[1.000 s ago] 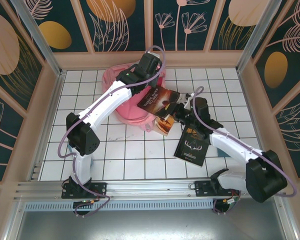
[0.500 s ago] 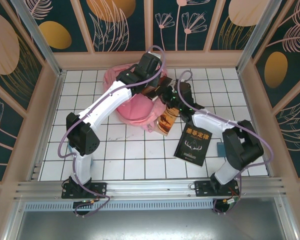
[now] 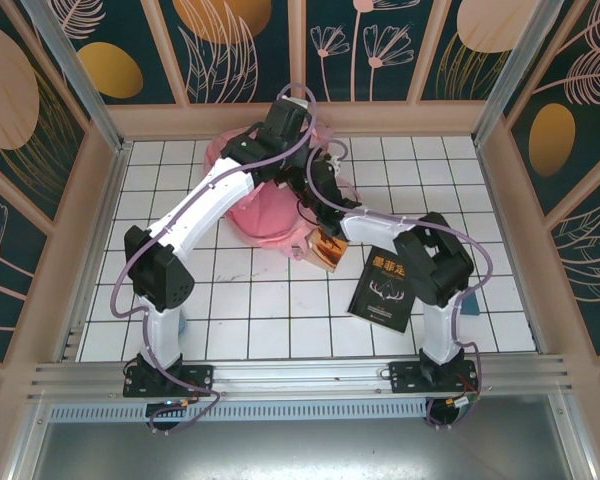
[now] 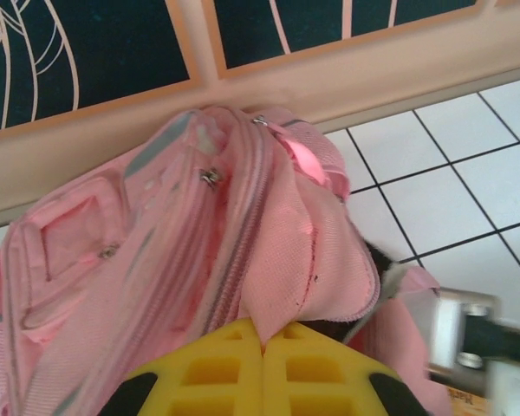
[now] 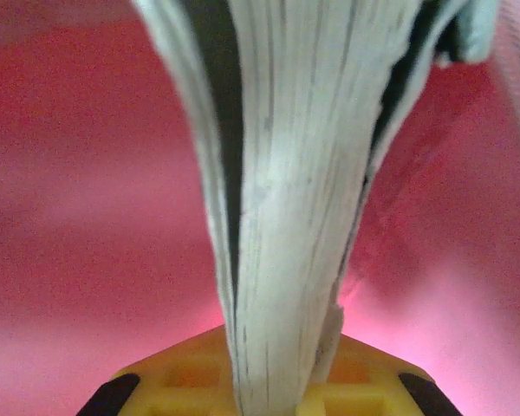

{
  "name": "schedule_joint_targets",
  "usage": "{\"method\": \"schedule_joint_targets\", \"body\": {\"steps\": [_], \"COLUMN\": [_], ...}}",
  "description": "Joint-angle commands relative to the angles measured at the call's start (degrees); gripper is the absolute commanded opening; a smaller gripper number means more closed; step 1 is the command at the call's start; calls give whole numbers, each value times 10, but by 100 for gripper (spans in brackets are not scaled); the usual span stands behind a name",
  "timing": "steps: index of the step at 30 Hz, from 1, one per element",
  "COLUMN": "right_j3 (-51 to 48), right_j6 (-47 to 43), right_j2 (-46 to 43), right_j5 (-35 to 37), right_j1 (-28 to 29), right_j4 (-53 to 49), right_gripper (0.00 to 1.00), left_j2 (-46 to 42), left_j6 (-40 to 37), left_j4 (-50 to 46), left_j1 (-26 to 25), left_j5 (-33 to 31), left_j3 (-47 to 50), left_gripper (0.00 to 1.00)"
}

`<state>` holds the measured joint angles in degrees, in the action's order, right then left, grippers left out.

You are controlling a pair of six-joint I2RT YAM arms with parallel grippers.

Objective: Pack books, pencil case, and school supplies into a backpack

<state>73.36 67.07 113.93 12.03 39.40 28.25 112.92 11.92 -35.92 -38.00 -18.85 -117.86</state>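
Note:
The pink backpack [image 3: 263, 212] lies at the back of the tiled table, against the rear wall. My left gripper [image 4: 263, 336] is shut on a fold of the backpack [image 4: 156, 243] fabric at the rim of its opening and holds that rim up. My right gripper [image 5: 273, 381] is shut on a book [image 5: 277, 217], whose white page edges point ahead into the backpack's red-pink inside [image 5: 78, 173]. Two more books lie on the table in the top view. An orange-brown one [image 3: 328, 248] sits just below the backpack, and a dark one with white lettering [image 3: 385, 288] lies to its right.
The wooden rear wall [image 4: 347, 78] runs close behind the backpack. White tiles [image 3: 250, 310] stretch toward the near metal rail [image 3: 300, 378]. My right arm's forearm [image 3: 370, 222] passes over the table behind the two lying books.
My right gripper has carried the book up and to the left, from above the orange-brown book into the backpack's opening. My left gripper has stayed shut on the rim and shifted slightly toward the back.

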Motion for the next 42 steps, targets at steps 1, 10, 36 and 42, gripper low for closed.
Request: {"method": "schedule_joint_targets", "body": {"steps": [1,10,36,42], "right_j3": [0,-66,-91,-152], "right_j6": [14,61,94,112], "right_j2": [40,31,-26,-110], "right_j5": [0,-22,-209,-282], "right_j1": [6,-6,-64,-102], "right_j4": [115,188,186,130], "right_gripper": [4,5,75,86], "left_j2": [-57,-56,-45,-45], "left_j6": [18,21,43,50], "left_j4": [73,64,37,43], "left_j1": [-26,-25,-9,1], "left_j5": [7,-3,-9,-3], "left_j3": [-26,-30,-31,-17], "left_gripper": [0,0,0,0]}}
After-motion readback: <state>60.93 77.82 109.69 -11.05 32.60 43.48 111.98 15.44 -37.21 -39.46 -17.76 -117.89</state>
